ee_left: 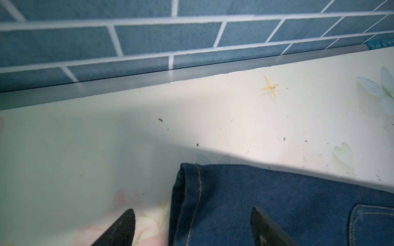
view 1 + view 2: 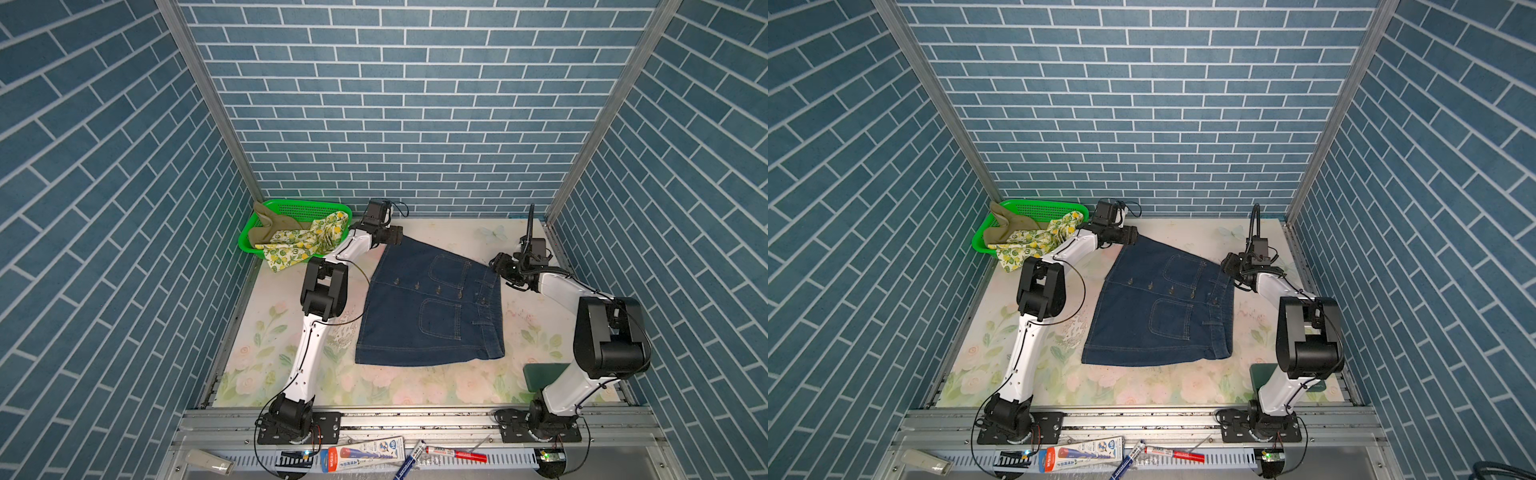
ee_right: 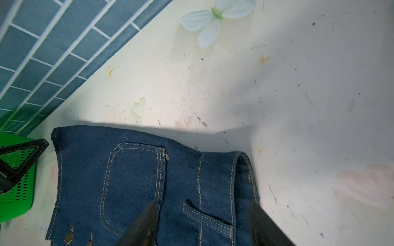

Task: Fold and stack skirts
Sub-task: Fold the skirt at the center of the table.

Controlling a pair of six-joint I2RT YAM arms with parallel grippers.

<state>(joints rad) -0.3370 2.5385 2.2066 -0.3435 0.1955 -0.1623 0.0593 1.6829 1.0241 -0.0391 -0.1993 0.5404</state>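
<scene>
Denim skirt [image 2: 432, 307] lies flat and unfolded on the counter [image 2: 415, 386], just beside the green basket [image 2: 309, 203]. It is dark blue with pale orange topstitching, two patch pockets, a row of metal buttons down the middle and belt loops on the waistband. Hem end is nearer the basket, waistband end away from it. Left fingers [image 1: 121, 230] are spread apart, straddling the hem corner closest to the basket: one over bare counter, one over denim, nothing pinched. Right fingers [image 3: 142, 228] are also apart, either side of a belt loop at a waistband corner, not clamped on cloth. Lemon-print skirt [image 2: 299, 243] hangs over the basket's rim onto the counter. Khaki skirt [image 2: 270, 226] is bunched inside the basket.
</scene>
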